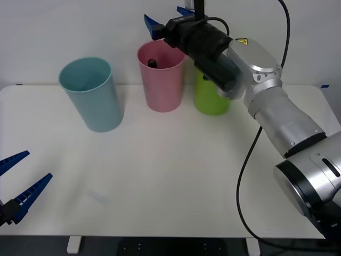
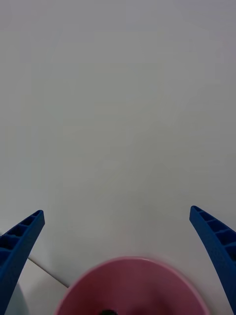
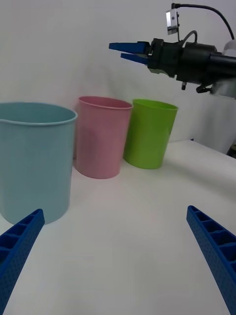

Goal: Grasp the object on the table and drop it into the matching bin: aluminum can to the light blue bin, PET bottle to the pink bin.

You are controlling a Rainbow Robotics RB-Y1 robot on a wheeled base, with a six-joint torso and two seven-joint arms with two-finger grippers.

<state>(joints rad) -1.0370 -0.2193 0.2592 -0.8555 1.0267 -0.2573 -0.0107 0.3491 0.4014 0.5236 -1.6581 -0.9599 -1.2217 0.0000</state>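
With my right gripper (image 1: pixel 169 17) spread open and empty above the pink bin (image 1: pixel 161 85), the bottle (image 1: pixel 152 62) already lies inside, its black cap showing. Pulling back low, I could clip the rim and topple it into the green bin (image 1: pixel 210 98). My left gripper (image 1: pixel 18 184) waits open near the table (image 1: pixel 176 176) edge.

PET bottle (image 1: pixel 152 62) mostly hidden inside pink bin (image 1: pixel 161 88), green bin (image 1: pixel 211 98) partly behind right arm
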